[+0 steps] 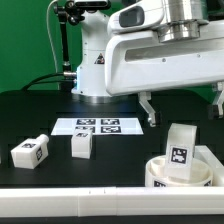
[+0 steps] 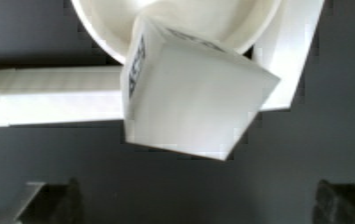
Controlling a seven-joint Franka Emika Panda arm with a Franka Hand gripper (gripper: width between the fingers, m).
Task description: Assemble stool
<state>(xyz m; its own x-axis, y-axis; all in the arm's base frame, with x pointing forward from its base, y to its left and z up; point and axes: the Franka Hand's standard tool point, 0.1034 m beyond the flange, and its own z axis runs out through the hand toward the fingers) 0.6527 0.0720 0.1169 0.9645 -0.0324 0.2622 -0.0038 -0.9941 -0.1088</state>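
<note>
The stool's round white seat [image 1: 160, 172] lies at the exterior view's lower right, against the white rail. One tagged white leg [image 1: 181, 147] stands upright in it. Two more tagged legs [image 1: 30, 152] [image 1: 82, 145] lie loose on the black table at the exterior view's left. My gripper [image 1: 186, 105] hangs a little above the standing leg, open, with nothing between its fingers. In the wrist view the leg [image 2: 192, 95] fills the middle, the seat [image 2: 112, 30] curves behind it, and the gripper [image 2: 195, 205] shows only two dark fingertips [image 2: 49, 200], spread far apart.
The marker board [image 1: 98, 126] lies flat mid-table in front of the robot base [image 1: 95, 75]. A white L-shaped rail [image 1: 90, 198] runs along the table's front edge; it appears in the wrist view as a white bar [image 2: 41, 95] beside the leg.
</note>
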